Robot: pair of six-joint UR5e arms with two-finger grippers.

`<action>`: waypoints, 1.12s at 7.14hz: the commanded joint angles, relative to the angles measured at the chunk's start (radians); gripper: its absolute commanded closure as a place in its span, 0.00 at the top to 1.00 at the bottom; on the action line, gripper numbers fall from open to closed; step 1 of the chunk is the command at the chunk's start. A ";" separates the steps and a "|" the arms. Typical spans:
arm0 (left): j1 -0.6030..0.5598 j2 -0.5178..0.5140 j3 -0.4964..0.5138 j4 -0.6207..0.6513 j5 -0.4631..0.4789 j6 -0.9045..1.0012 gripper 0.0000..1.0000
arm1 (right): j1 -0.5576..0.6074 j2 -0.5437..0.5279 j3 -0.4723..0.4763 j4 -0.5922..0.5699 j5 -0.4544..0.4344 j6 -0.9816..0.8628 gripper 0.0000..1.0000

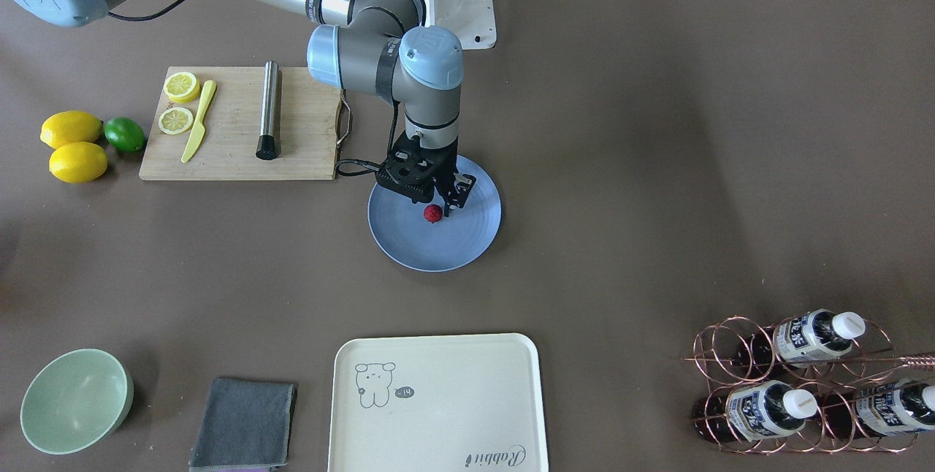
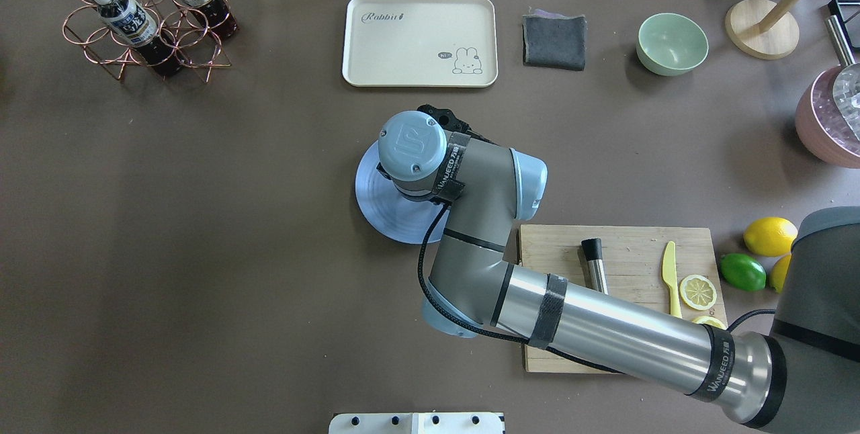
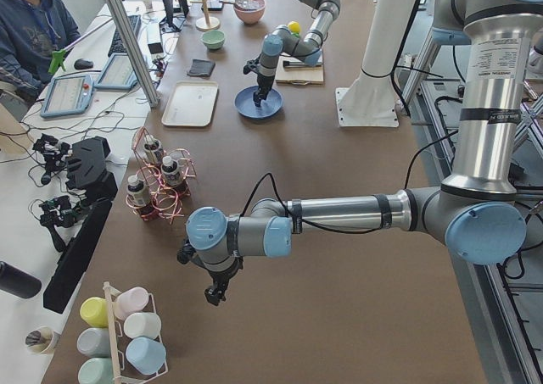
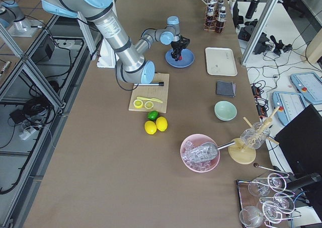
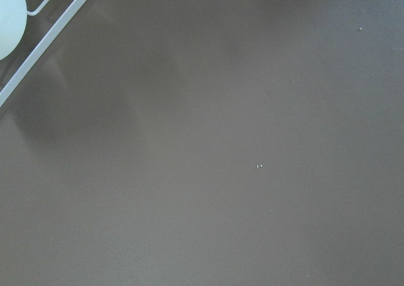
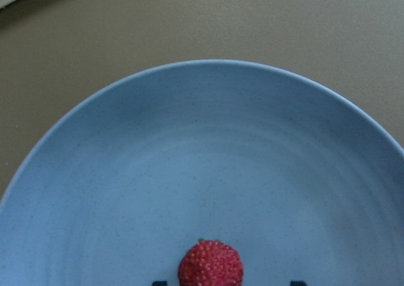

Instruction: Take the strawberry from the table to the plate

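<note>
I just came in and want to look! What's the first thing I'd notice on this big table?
Probably the little red strawberry, the only red thing. It sits on the round blue plate in the middle of the table, with the right gripper open on either side of it. Next you'd spot the bright yellow lemons near the wooden cutting board.

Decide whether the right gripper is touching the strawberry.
Apart. In the right wrist view, bare blue plate shows between the strawberry and each fingertip of the open right gripper.
</note>
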 commanded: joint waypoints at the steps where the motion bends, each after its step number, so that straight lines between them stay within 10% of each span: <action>1: 0.000 0.000 0.000 0.001 -0.001 0.000 0.98 | 0.018 -0.007 0.028 -0.013 0.008 -0.002 0.99; 8: 0.000 0.026 -0.001 -0.001 -0.001 -0.002 0.98 | 0.455 -0.247 0.216 -0.305 0.339 -0.714 1.00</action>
